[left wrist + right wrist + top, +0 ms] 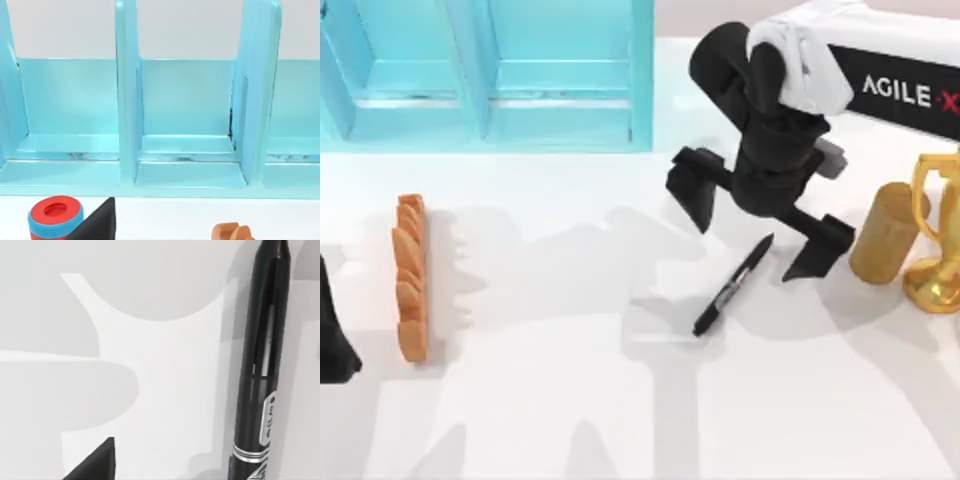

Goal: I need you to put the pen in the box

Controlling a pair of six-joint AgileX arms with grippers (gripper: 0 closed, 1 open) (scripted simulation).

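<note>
right gripper [760,228] hovers with jaws spread over the pen [732,286] lying on the tabletop [570,400], box [485,75] well apart.

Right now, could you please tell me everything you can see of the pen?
The pen is a slim black marker with a glossy, plastic-looking barrel and a pale label band with silver rings around it. It lies flat on the white table, slanted, right of centre, touching nothing else. The right tool hangs open above its upper end, one finger on each side, with the tan cylinder just beyond.
</note>
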